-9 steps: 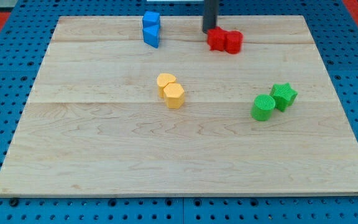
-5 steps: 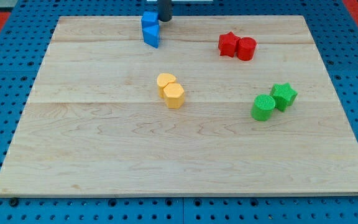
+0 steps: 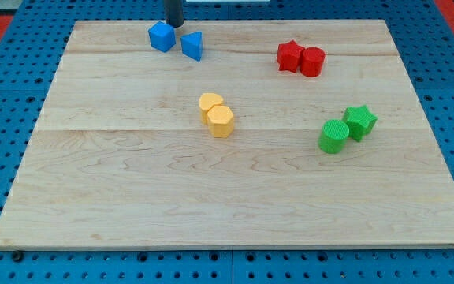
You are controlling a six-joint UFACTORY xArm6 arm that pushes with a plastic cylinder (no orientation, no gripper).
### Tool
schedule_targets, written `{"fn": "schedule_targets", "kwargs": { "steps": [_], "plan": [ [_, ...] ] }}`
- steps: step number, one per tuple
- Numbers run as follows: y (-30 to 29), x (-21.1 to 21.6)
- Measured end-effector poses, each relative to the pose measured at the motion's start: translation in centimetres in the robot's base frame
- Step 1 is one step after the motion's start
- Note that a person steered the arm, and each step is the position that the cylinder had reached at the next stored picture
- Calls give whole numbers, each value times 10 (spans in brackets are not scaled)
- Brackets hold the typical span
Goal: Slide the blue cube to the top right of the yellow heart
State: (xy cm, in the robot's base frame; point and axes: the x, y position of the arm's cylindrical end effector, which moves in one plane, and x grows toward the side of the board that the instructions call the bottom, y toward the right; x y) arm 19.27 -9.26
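my tip (image 3: 175,24) is sitting at board's top edge, just above-right of blue cube (image 3: 161,36), apparently touching. no jaws on me, only rod, so nothing opening or closing. cube is lying up-left of yellow heart (image 3: 210,103), well apart; goal spot at heart's top right is waiting. cube is sitting corner-on, diamond-wise, no long axis. blue wedge (image 3: 192,44) is resting just beside it.

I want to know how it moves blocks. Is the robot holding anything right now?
No, nothing is held. My tip only pushes; it sits at the view's top, just right of and above the blue cube.
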Motion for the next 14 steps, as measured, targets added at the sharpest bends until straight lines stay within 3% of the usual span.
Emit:
{"fn": "schedule_targets", "kwargs": {
  "steps": [5,6,7,8,9,10,11,13,14],
  "plan": [
    [38,1],
    [3,1],
    [-35,27],
    [-18,67],
    [-27,60],
    [-80,36],
    [-60,70],
    [62,117],
    [3,78]
  ]
}}
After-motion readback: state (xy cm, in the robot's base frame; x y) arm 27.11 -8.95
